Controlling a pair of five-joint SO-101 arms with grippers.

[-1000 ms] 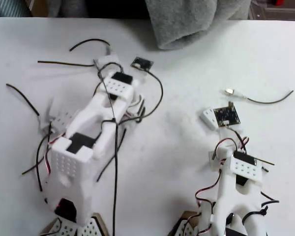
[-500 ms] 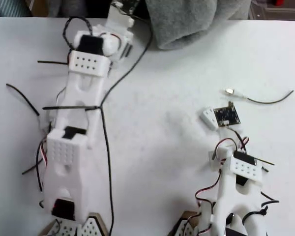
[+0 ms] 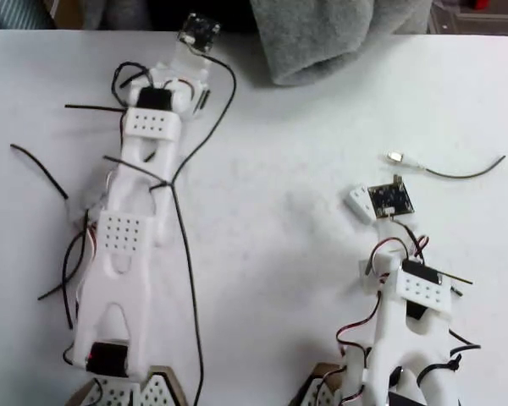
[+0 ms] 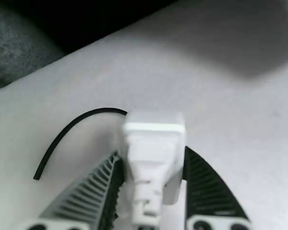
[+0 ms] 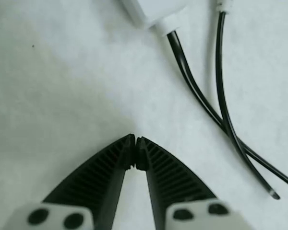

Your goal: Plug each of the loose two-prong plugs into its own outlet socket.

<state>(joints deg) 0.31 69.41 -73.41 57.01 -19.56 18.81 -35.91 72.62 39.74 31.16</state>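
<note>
The left gripper [image 4: 151, 154] is pinching a white plug [image 4: 153, 136] near the table's [image 3: 279, 169] upper-left edge, its long axis lying along the fingers [image 4: 206, 191], while the right gripper [image 5: 135, 146] is resting pressed together, empty, at lower right.

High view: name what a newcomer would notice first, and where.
The left arm stretches across the white table, its left gripper clamped on a white plug near the far edge. The right gripper sits shut near its base, two black cables lying just ahead of it. A grey cloth drapes over the far edge.
</note>
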